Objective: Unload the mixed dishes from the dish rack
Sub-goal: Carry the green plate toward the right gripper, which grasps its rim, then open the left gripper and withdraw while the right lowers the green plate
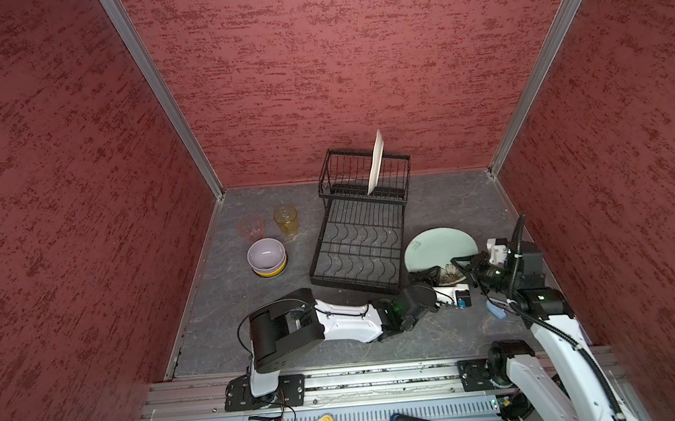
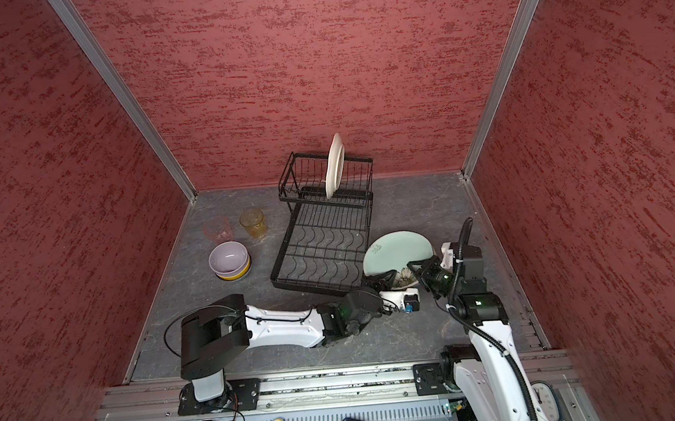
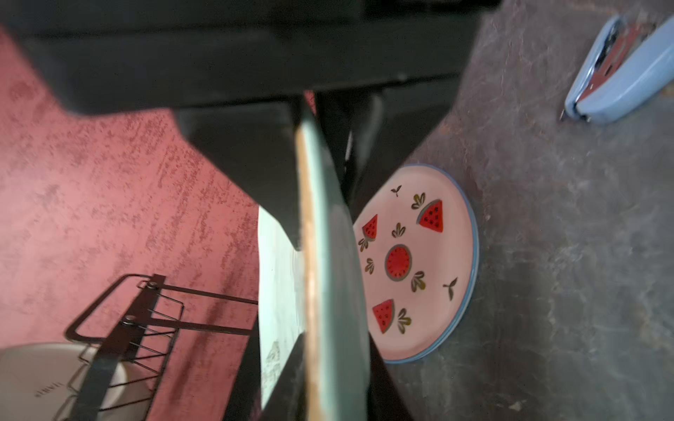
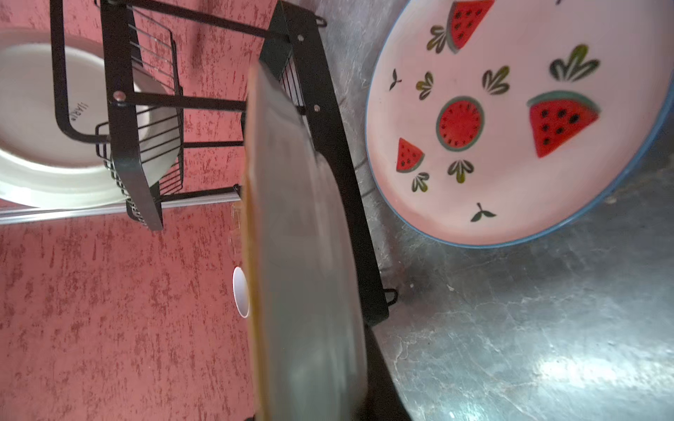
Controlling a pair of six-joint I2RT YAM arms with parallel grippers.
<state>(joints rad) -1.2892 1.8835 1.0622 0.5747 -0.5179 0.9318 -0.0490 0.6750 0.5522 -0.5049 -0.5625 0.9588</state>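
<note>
- The dish rack [image 1: 320, 238] sits on the desk [image 1: 221, 334] toward the middle of the back edge, with its raised basket at the far end.
- A cream plate [image 1: 375, 166] stands upright on its edge in that basket; the right wrist view shows its plain back [image 4: 36, 127].
- Just off the rack's near right corner, the pale green plate [image 1: 441, 248] is up off the desk, tilted, with both arms at its near rim.
- The right gripper [image 1: 459, 262] is clamped on that rim. Its wrist view shows the plate [image 4: 302, 255] edge-on.
- The left gripper [image 1: 427, 273] has the same rim between its jaws. I cannot tell whether it is pinching or slack.
- Below the green plate, the watermelon plate [image 3: 419, 262] lies flat on the desk, face up, near the right edge.
- Toward the left edge, the lilac bowl [image 1: 266, 253] is nested on top of the yellow bowl [image 1: 270, 272].
- Behind the bowls, the pink tumbler [image 1: 251, 226] and amber tumbler [image 1: 285, 219] stand upright side by side, apart from each other.
- A small pale blue object [image 3: 620, 65] lies on the desk by the right arm.
</note>
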